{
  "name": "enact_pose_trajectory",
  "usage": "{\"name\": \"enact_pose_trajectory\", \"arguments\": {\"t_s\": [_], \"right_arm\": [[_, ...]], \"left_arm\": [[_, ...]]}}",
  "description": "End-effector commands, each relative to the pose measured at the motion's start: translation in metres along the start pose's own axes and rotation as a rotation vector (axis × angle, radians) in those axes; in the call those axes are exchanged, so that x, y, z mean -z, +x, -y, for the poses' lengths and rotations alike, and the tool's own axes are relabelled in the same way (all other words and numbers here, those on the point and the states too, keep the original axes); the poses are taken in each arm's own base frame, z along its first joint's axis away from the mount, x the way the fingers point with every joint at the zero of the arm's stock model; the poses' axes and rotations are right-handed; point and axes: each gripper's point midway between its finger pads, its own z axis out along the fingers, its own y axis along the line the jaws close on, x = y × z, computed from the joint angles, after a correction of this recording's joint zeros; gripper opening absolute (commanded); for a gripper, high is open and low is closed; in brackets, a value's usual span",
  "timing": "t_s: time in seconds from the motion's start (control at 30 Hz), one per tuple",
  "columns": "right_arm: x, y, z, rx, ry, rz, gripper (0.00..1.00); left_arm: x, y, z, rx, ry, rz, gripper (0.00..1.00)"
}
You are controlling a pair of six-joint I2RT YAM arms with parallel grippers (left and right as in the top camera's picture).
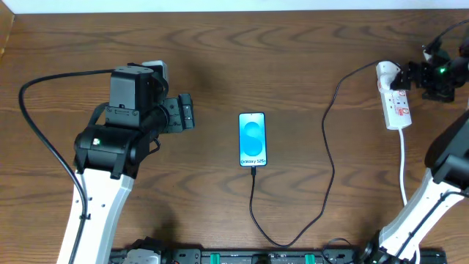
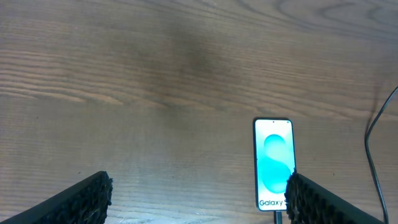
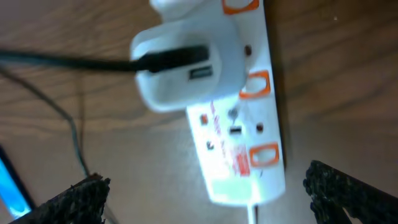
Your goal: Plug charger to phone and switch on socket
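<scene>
At table centre, overhead view: the phone (image 1: 253,139) lies flat, screen up and lit blue-and-white. The charger (image 1: 327,147) is a thin black cable with its tip seated in the phone's near short edge. From there it runs toward the front of the table (image 1: 293,44), loops, and climbs right to a white adapter (image 1: 386,71) at the far end of the socket (image 1: 399,106). The socket lies at the right side, with a white cord (image 1: 403,165) leaving its near end. The left gripper (image 1: 187,111) hovers left of the phone, well apart from it, fingers aimed its way. The right gripper (image 1: 407,76) is just beside the adapter end of the socket (contact cannot be told from this height). Left wrist view: 2 black ribbed pads (image 2: 81,199) sit in the bottom corners, spread wide, with nothing held. The phone (image 2: 273,165) shows at lower right with "Galaxy" legible, its lower corner hidden behind the right pad and the plug at its bottom edge. Right wrist view, blurred: the socket (image 3: 239,130) lies directly below, and the adapter (image 3: 186,68) takes the charger's black plug from the left. 3 orange-red switches (image 3: 255,84) run along 1 side; whether any is on cannot be told. The 2 pads (image 3: 345,193) sit in the bottom corners, parted and holding nothing, with the socket's cord end between them and clear of both in frame.
</scene>
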Motion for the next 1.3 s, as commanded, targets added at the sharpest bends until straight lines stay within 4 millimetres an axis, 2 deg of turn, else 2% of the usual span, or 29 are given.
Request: {"name": "enact_pose_trajectory", "arguments": {"t_s": [0.0, 0.13, 0.2, 0.5, 0.7, 1.07, 1.27], "right_arm": [[-0.01, -0.01, 0.003, 0.03, -0.006, 0.018, 0.99], [-0.014, -0.022, 0.003, 0.071, -0.011, 0.062, 0.99], [-0.013, -0.028, -0.007, 0.121, -0.066, 0.092, 0.99], [-0.013, -0.034, -0.015, 0.132, -0.111, 0.123, 0.99], [-0.024, -0.027, -0.019, 0.123, -0.146, 0.098, 0.99], [-0.07, 0.0, -0.028, 0.095, -0.196, 0.02, 0.99], [-0.078, 0.008, -0.029, 0.087, -0.201, -0.003, 0.99]], "left_arm": [[0.004, -0.005, -0.002, -0.01, -0.013, 0.018, 0.89], [0.004, -0.005, -0.002, -0.01, -0.013, 0.019, 0.89], [0.004, -0.005, -0.002, -0.01, -0.013, 0.018, 0.89], [0.004, -0.005, -0.002, -0.01, -0.013, 0.018, 0.89], [0.004, -0.005, -0.002, -0.01, -0.013, 0.018, 0.89], [0.004, -0.005, -0.002, -0.01, -0.013, 0.019, 0.89], [0.004, -0.005, -0.002, -0.01, -0.013, 0.019, 0.89]]}}
